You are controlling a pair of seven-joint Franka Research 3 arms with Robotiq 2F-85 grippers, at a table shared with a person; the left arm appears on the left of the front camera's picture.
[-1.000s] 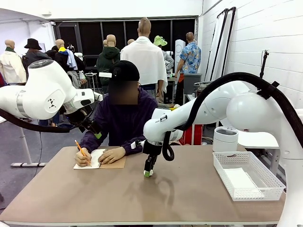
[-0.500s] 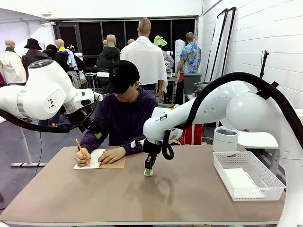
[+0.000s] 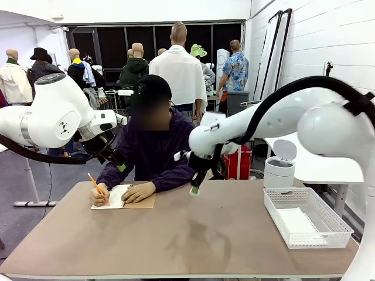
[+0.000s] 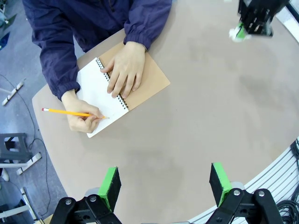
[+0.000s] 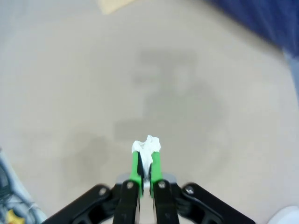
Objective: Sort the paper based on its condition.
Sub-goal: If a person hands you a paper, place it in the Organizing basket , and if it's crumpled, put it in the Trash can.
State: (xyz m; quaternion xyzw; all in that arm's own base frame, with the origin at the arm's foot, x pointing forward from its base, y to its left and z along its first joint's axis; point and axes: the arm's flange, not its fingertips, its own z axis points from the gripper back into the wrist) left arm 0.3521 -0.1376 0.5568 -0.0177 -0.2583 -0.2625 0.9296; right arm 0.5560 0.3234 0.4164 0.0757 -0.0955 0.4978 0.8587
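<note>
My right gripper [image 3: 193, 190] hangs above the middle of the table, tilted, shut on a small crumpled wad of white paper [image 5: 146, 148]. From the left wrist it appears at the top right as the right gripper [image 4: 243, 32] with the paper wad [image 4: 235, 33] at its tip. My left gripper [image 4: 165, 184] is open and holds nothing, high over the table's left half. A flat white sheet [image 3: 296, 222] lies in the white basket [image 3: 306, 194] at the right.
A person at the far side writes with an orange pencil [image 4: 70, 112] in a spiral notebook [image 4: 108, 95] with a brown cover, one hand [image 4: 124, 70] flat on it. A white lidded bin [image 3: 279, 170] stands beyond the basket.
My right gripper has shut on the paper wad, risen off the table and moved a little right. The person's pencil hand has shifted slightly. The left arm is still.
</note>
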